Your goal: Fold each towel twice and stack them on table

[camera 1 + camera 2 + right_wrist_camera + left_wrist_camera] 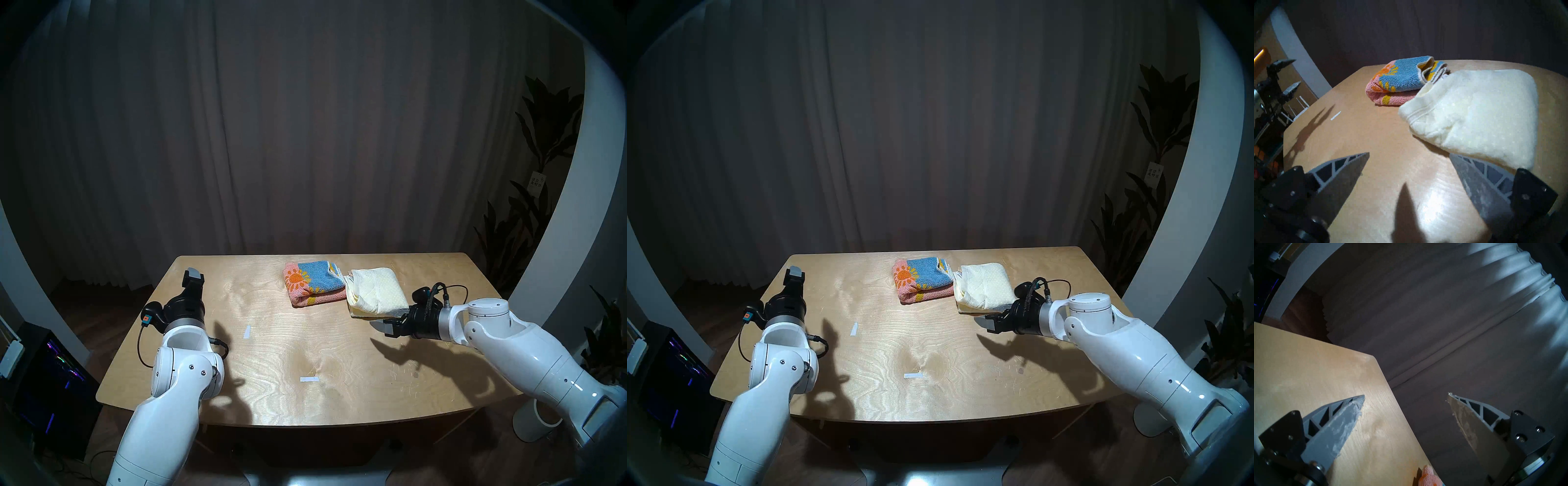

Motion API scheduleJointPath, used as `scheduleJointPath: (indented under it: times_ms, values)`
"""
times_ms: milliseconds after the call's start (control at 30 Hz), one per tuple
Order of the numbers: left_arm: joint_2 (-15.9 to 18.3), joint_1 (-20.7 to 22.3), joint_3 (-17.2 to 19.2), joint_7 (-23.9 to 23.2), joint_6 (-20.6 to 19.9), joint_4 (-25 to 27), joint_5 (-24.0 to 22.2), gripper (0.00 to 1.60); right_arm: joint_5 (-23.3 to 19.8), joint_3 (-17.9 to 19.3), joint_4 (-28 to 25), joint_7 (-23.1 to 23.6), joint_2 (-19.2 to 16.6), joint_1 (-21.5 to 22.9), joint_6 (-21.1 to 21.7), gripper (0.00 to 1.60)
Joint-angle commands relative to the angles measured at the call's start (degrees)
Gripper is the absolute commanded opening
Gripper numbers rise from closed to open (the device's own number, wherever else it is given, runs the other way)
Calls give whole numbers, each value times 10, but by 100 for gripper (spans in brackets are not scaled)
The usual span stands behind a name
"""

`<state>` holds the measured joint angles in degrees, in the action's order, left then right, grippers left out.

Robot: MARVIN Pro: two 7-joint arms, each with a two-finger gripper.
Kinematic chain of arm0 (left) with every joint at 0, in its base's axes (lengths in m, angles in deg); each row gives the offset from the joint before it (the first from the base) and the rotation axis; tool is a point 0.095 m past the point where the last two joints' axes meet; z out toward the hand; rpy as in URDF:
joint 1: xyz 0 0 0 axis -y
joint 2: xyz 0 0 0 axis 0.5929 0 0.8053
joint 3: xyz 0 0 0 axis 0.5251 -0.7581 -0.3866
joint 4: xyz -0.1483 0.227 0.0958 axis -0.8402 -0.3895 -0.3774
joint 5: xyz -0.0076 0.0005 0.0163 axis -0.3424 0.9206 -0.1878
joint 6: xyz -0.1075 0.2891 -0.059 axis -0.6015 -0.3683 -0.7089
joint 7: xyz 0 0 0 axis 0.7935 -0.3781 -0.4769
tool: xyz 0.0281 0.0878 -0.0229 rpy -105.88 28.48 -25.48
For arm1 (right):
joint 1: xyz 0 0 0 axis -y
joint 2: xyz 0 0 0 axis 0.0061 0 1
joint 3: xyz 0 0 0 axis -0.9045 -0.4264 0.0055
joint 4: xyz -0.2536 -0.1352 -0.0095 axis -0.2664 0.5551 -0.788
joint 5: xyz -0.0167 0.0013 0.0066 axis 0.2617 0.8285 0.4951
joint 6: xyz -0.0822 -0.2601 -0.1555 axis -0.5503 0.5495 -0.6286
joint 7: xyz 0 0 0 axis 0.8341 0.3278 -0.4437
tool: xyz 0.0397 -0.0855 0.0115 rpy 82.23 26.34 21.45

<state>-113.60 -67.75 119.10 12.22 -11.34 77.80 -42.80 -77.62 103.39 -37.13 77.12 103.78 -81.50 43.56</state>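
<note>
Nearest the robot, the front of the table [339, 400] is bare wood grain, crossed by the arms' shadows. A short white tape mark [309, 379] lies near the front middle, and a second tape mark [247, 332] lies farther back toward the left.

The left gripper [194, 275] hangs above the table's left side, pointing away from the robot toward the far left corner. In its wrist view the two grey fingers [1342, 422] stand wide apart with nothing between them, one over the wood and one over the dark curtain [1423, 319] beyond the edge.

The right gripper [381, 324] reaches in from the right, low over the table and pointing left. Its jaws are spread wide and empty; the wrist view shows bare wood between the fingers [1480, 185]. The tips sit just beside the near corner of the cream towel [376, 294], apart from it as far as the wrist view shows.

The cream towel lies folded on the far right half of the table, its layered edges turned left. Just beside it, to the left, lies the patterned towel [314, 283], folded too, blue and pink with an orange sun on top. The two meet or nearly meet at their facing edges, side by side rather than stacked.

Behind the table hangs the curtain, with a plant [543, 169] at the far right.
</note>
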Motion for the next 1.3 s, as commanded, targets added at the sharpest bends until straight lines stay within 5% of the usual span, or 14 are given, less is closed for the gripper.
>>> scheduleJointPath:
  times_ms: [0, 267, 700, 1267]
  values:
    - [-3, -2, -39, -18, -31, 31, -26, 160, -95, 66, -10, 1, -5, -48, -5, 160]
    - [21, 7, -102, -34, -96, 49, -30, 160, -180, 111, -12, -18, 2, -95, -1, 160]
    - [-16, 33, -125, -39, -150, 28, -147, 160, -291, 195, -7, -110, 39, -166, -39, 160]
    - [-40, 119, -152, -87, -288, -73, -281, 160, -329, 232, -57, -289, 112, -201, -145, 160]
